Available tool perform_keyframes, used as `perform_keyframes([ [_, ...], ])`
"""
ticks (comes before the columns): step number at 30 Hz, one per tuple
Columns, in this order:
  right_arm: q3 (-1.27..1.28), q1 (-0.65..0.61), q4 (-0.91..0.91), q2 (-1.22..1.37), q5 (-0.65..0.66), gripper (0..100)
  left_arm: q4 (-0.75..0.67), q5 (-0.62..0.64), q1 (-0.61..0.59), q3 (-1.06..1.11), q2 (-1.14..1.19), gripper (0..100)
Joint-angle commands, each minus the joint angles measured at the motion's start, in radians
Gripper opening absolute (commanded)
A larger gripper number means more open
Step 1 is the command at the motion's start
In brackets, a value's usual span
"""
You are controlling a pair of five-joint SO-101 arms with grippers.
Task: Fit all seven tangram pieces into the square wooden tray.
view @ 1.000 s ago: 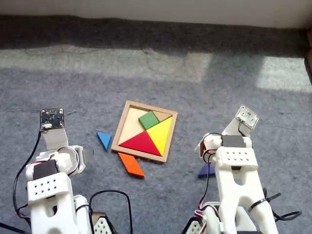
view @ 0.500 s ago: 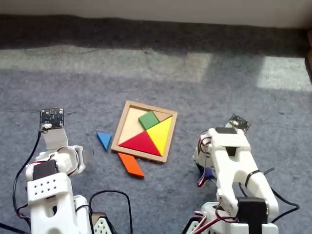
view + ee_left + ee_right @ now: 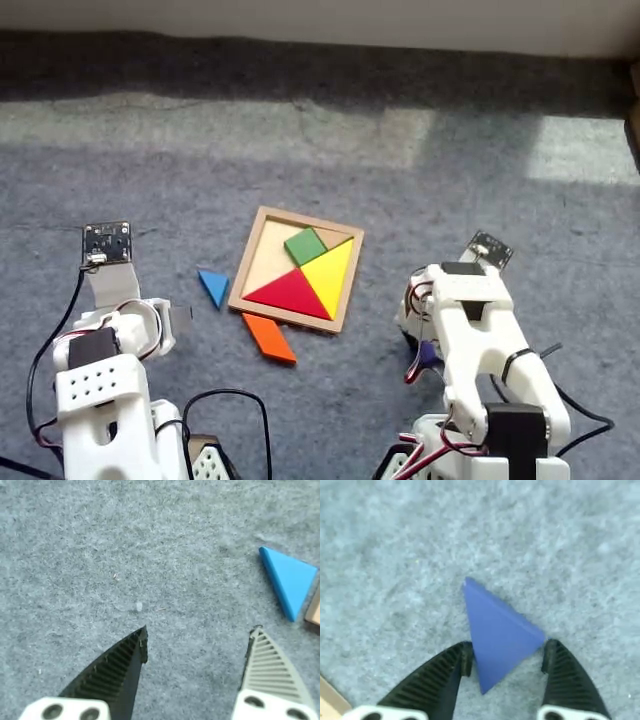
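Observation:
The square wooden tray lies mid-table with a green square, a yellow triangle and a red triangle in it. A light blue triangle lies just left of the tray, also seen as the light blue triangle ahead of my left gripper, which is open over bare carpet. An orange parallelogram lies at the tray's near edge. Right of the tray, my right gripper is closing on a dark blue triangle that rests on the carpet; the dark blue triangle peeks out under that arm.
Grey carpet covers the table. A tray corner shows near the right gripper, and a tray corner shows beside the light blue triangle. The left arm sits at the near left. Open carpet stretches behind the tray.
The right arm has tipped forward and down over the dark blue triangle, and its gripper has begun to close. The left arm and the other pieces have not moved.

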Motion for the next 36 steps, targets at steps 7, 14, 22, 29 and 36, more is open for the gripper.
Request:
perform_keyframes([
  [7,-0.042,0.004,-0.048,-0.012,0.106,0.5,-0.015,-0.002,-0.005,-0.004,0.004,31],
  [14,-0.042,0.004,0.008,-0.085,0.143,0.5,-0.015,-0.002,-0.005,-0.004,0.004,31],
  [22,-0.031,0.005,0.074,-0.372,0.285,9.1,-0.015,-0.002,-0.005,-0.004,0.004,31],
  [29,-0.041,0.005,0.073,-0.302,0.288,18.4,-0.015,-0.002,-0.005,-0.004,0.004,31],
  [36,-0.171,0.007,0.074,-0.117,0.290,18.7,-0.014,-0.002,-0.005,-0.004,0.004,31],
])
